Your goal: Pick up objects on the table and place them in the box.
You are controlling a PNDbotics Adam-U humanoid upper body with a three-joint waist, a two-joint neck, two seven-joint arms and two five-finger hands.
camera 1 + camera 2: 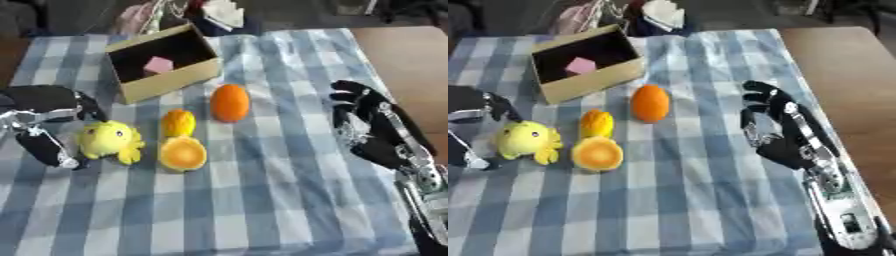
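Observation:
A yellow plush toy (109, 141) lies on the checked cloth at the left. My left hand (44, 120) is spread open around its left side, fingers reaching behind it and the thumb low in front; I cannot tell whether they touch it. To the toy's right lie a small yellow fruit (178, 122), an orange half with its cut face up (183, 153), and a whole orange (229, 102). The open cardboard box (166, 80) stands at the back left with a pink block (158, 65) inside. My right hand (785, 127) hovers open at the right, holding nothing.
The blue-and-white checked cloth (262, 200) covers the table, with bare wooden tabletop (842, 75) beyond its right edge. Clutter, white and dark, sits behind the box at the far edge (219, 15).

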